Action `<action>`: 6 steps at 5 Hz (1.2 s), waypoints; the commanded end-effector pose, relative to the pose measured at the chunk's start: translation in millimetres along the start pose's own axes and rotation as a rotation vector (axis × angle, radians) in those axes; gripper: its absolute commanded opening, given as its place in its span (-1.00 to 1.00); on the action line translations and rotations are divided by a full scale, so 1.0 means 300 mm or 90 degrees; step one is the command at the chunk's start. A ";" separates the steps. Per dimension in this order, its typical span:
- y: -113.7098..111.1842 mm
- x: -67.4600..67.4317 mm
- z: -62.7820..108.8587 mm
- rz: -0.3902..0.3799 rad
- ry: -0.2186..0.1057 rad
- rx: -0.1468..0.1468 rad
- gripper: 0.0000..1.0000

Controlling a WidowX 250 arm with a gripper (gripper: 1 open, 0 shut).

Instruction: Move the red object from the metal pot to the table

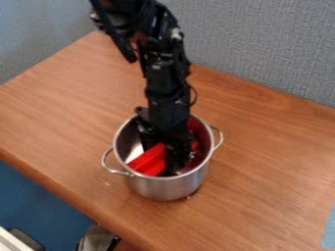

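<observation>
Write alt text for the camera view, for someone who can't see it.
A black robot arm reaches down into a silver pot holding a red object; the pot stands on a brown wooden table before a gray wall.

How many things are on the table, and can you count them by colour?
Silver: 1, the metal pot
Red: 1, the long block inside that pot
Total: 2, leaving out the black robot arm that reaches into the pot
</observation>
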State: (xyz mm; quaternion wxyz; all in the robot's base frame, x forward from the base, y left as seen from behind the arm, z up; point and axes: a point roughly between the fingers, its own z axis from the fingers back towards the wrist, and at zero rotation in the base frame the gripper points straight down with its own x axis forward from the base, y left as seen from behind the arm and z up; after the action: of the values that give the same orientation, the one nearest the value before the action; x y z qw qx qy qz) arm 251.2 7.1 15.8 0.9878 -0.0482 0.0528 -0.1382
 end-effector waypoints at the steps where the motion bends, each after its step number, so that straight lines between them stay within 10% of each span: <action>1: 0.008 -0.029 0.026 0.004 -0.031 0.007 -1.00; 4: 0.027 0.100 0.231 0.118 -0.101 -0.015 -1.00; 6: 0.012 0.045 0.419 0.122 -0.155 0.038 -1.00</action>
State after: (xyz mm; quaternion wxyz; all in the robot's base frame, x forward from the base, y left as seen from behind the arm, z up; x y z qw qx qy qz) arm 277.7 15.2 126.6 0.9976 -0.0349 -0.0458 -0.0377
